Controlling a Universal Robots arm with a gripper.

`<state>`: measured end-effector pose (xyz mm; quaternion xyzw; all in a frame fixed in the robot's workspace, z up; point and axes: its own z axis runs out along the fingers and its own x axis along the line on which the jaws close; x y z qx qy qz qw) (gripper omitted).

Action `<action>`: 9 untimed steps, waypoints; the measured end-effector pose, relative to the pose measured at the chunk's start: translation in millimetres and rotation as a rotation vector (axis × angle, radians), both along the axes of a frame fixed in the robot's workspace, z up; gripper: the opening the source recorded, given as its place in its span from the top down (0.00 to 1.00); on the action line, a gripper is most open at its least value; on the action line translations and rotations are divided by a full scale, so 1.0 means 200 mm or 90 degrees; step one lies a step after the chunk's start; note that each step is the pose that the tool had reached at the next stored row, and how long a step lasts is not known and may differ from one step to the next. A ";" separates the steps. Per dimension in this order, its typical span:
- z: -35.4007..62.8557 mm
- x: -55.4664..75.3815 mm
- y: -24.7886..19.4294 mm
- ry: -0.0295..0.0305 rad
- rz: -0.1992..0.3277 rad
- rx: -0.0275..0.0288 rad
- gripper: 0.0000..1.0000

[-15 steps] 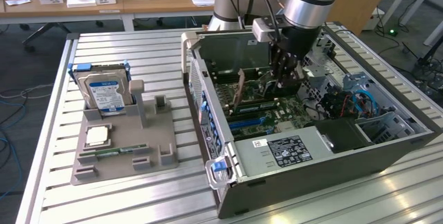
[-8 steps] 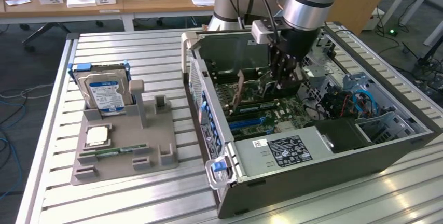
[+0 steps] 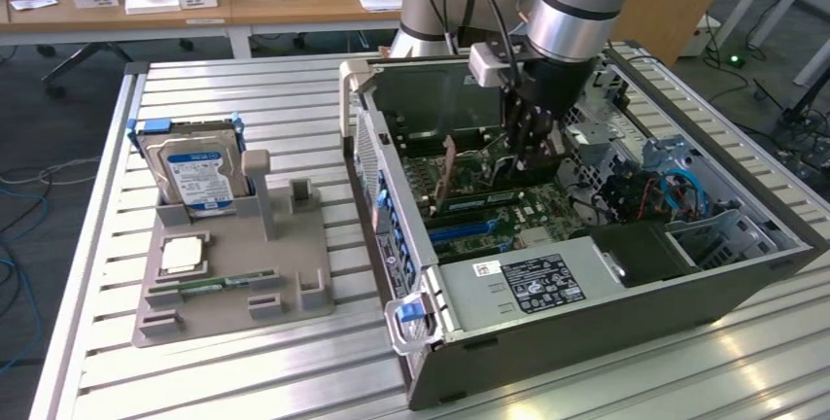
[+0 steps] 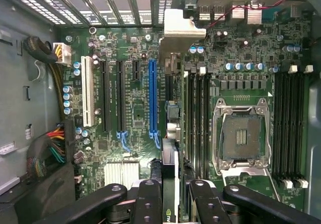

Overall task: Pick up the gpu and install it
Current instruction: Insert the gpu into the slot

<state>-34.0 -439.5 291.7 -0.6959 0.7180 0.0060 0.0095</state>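
Slatted aluminium table (image 3: 259, 89) under everything, office desks behind at 12 o'clock in the exterior view. At 9 o'clock on the slats, grey holder tray (image 3: 233, 318) carrying a silver hard drive (image 3: 194, 175) upright at its far end and a green memory stick (image 3: 214, 286) lying flat nearer the front. From the centre out to 3 o'clock, open computer case (image 3: 584, 342), side panel off, motherboard (image 4: 135, 113) exposed. Reaching down into the case from 12 o'clock, gripper (image 3: 526, 162), clamped on the gpu (image 4: 172, 133), fingers (image 4: 148, 199) pressed to either face of the card. Held edge-on above the board, clear of it as far as can be judged, pale bracket (image 4: 183, 28) at the end nearest the case's perforated rear wall. Long axis parallel to the blue expansion slot (image 4: 153, 98). Card edge just beside that slot's line rather than squarely over it, possibly an effect of viewing angle. Empty processor socket (image 4: 241, 138) well apart on the card's other side. Picked up, then; not yet seated, by the look of it.
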 end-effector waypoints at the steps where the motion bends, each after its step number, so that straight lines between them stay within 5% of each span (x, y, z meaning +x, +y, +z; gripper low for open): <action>1: -0.001 0.00 -0.002 0.0000 0.000 0.0001 0.74; 9: -0.001 0.00 -0.026 -0.0001 0.003 0.0002 0.74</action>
